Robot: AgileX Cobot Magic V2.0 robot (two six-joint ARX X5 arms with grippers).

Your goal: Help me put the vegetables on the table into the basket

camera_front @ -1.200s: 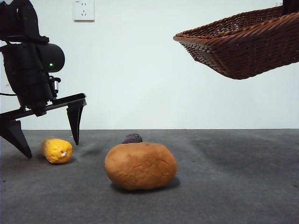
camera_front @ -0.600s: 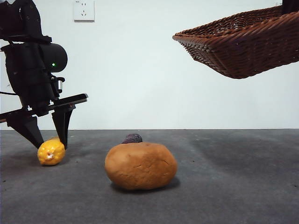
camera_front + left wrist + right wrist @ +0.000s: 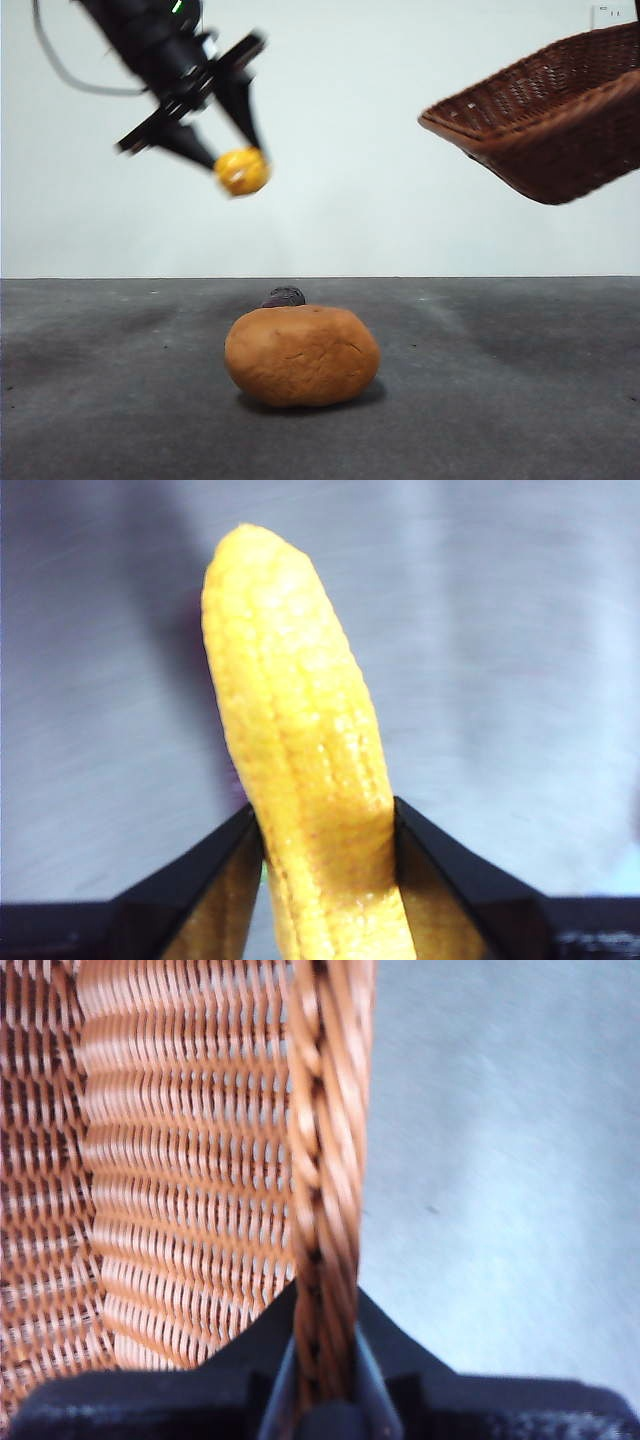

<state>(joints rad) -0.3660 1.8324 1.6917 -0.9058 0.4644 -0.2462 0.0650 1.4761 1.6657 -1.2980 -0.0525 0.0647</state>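
Item 1: small lumpy yellow corn-like piece (image 3: pixel 243 171). Judged light, firm, ridged skin gives grip; held mid-length. Location: airborne, upper left, well above dark grey matte table (image 3: pixel 500 400).
Left gripper (image 3: pixel 232 165): jaws narrowed onto yellow piece, pinching both sides.
Item 2: shallow dark brown woven wicker basket (image 3: pixel 545 125). Stiff, light; tilted, aloft right.
Right gripper (image 3: pixel 325 1380): jaws clamped on braided rim.
Item 3: large tan-orange potato-like lump (image 3: pixel 301 355), centre table; bulky, needs wide grasp.
Item 4: small dark purple piece (image 3: pixel 284 297), just behind lump.

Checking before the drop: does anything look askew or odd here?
The basket hangs tilted in the air, clamped by its rim in the right gripper. The left gripper holds the yellow piece aloft, well short of it.
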